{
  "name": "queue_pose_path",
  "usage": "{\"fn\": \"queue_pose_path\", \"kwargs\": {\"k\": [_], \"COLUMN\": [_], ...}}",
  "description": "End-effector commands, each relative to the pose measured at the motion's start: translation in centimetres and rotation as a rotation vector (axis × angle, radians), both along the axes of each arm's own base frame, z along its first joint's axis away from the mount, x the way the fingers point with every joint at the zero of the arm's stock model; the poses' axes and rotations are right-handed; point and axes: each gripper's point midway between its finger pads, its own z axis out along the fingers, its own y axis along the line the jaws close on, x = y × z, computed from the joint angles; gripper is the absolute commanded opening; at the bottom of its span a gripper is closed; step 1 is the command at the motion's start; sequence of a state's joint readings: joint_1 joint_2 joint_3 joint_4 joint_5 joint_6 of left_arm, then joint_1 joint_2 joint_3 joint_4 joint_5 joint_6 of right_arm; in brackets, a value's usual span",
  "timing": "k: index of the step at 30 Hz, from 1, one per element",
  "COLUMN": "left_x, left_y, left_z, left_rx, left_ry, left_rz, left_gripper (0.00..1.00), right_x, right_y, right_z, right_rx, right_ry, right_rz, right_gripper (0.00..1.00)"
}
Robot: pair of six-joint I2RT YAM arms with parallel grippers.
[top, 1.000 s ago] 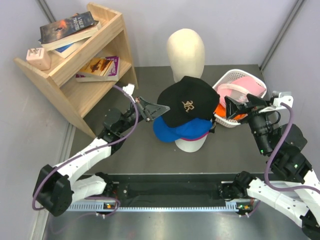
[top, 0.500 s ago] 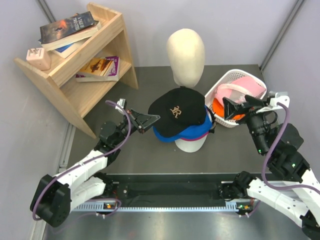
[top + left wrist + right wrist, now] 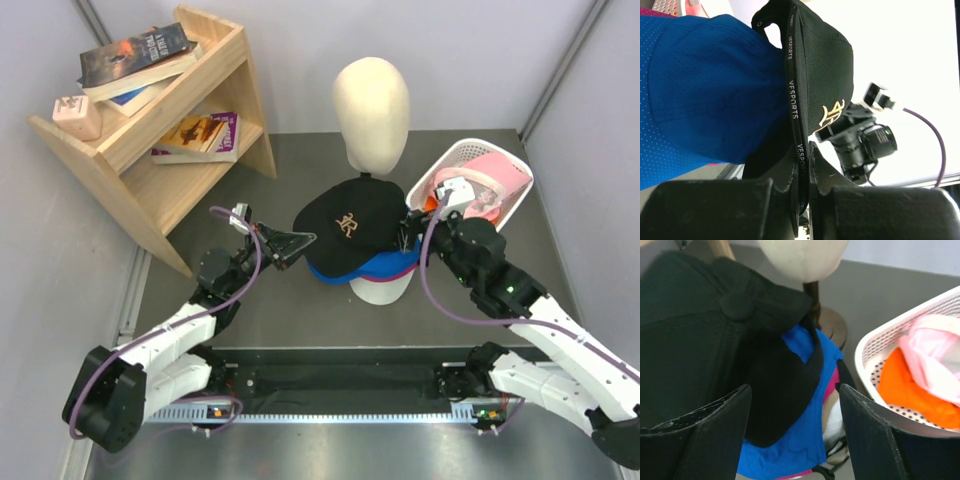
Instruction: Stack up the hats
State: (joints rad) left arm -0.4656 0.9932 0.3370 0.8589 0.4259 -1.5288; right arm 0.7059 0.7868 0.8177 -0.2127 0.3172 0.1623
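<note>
At centre, a black fabric baseball cap (image 3: 352, 225) tops a blue mesh cap (image 3: 705, 90). The left gripper (image 3: 302, 240) clamps its brim; the right gripper (image 3: 795, 388) gapes wide over its rear, seemingly not touching. A light pink cap (image 3: 496, 172) lies in a white slatted plastic basket (image 3: 478, 144)

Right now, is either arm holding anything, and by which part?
The left fingers pinch the black cap by the edge of its brim. The right fingers stand open, holding nothing.
</note>
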Motion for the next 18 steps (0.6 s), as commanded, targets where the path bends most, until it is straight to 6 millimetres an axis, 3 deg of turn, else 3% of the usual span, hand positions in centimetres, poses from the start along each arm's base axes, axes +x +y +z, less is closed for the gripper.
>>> {"fn": "queue_pose_path", "kwargs": {"k": [1,18], "left_x": [0.2,-0.1], "left_y": [0.6,0.2], "left_z": [1.8,2.7], "left_rx": [-0.04,-0.015], "left_ry": [-0.074,-0.114], "left_rz": [0.026,-0.016], "left_gripper": [0.0,0.0], "right_x": [1.0,2.1], "right_y": [2.1,2.5], "right_z": [1.3,-1.9], "right_rx": [0.106,0.121], "right_ry": [-0.027,0.053], "right_rz": [0.124,0.2], "right_gripper": [0.7,0.5]}}
